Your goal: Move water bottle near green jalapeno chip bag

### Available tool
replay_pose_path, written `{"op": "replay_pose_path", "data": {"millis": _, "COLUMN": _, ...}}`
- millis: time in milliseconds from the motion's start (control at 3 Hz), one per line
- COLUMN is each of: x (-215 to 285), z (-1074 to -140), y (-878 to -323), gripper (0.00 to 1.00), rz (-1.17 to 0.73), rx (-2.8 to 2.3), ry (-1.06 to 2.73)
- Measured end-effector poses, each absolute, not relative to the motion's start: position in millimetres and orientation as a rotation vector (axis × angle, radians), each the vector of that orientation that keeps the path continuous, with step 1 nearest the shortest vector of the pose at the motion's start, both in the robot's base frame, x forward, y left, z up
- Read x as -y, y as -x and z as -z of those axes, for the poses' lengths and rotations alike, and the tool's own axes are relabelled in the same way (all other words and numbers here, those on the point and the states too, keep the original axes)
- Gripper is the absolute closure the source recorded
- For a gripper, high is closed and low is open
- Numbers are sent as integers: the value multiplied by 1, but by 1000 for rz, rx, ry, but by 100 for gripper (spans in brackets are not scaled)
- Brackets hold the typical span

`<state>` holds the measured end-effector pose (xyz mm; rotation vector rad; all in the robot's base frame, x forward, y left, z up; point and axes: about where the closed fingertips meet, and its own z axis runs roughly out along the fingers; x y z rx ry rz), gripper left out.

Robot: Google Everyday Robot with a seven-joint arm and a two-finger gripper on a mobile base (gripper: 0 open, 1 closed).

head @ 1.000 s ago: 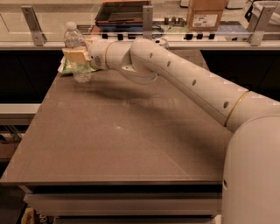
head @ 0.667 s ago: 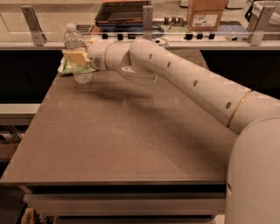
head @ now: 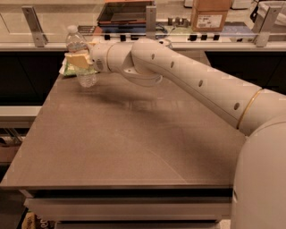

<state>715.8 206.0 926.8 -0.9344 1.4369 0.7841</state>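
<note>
The water bottle, clear plastic with a white cap, stands upright at the table's far left corner. My gripper reaches in from the right, and its tan fingers are shut around the bottle's middle. The bottle's base is at or just above the tabletop. The green jalapeno chip bag lies right behind and to the left of the bottle, mostly hidden by the gripper and the bottle.
The brown table spreads toward me. My white arm crosses its far right part. Behind the table runs a counter with metal posts, a dark tray and a cardboard box.
</note>
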Motion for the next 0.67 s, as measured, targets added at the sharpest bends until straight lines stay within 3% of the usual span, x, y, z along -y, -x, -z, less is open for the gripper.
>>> {"op": "replay_pose_path", "data": {"millis": 667, "x": -212, "z": -914, "y": -712, "gripper": 100, "rz": -768, "rx": -1451, "ry": 941}}
